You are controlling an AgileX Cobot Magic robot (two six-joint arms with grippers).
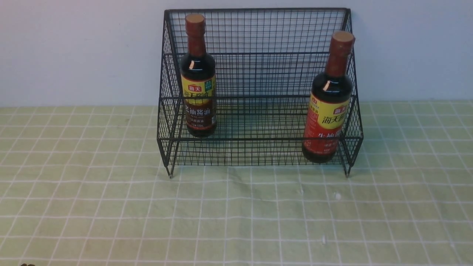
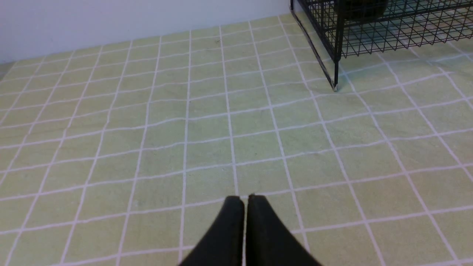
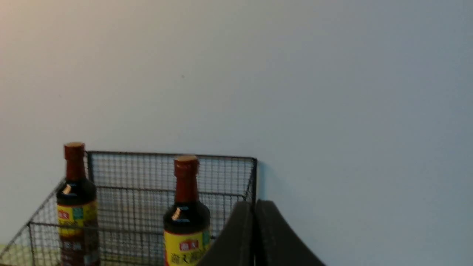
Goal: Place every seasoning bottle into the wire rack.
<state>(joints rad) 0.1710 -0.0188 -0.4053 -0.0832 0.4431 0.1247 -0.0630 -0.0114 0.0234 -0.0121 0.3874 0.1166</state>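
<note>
The black wire rack (image 1: 258, 74) stands at the back of the table against the wall. A brown-labelled seasoning bottle (image 1: 198, 79) stands upright on its upper tier at the left. A red-labelled seasoning bottle (image 1: 329, 99) stands on the lower tier at the right, leaning slightly. Neither arm shows in the front view. My left gripper (image 2: 245, 197) is shut and empty, low over the cloth, well short of the rack's left front foot (image 2: 335, 87). My right gripper (image 3: 254, 202) is shut and empty, raised, looking at the rack (image 3: 166, 173) and both bottles (image 3: 186, 214) (image 3: 75, 203).
A green cloth with a white grid (image 1: 236, 214) covers the table. A plain white wall (image 1: 74, 51) rises directly behind the rack.
</note>
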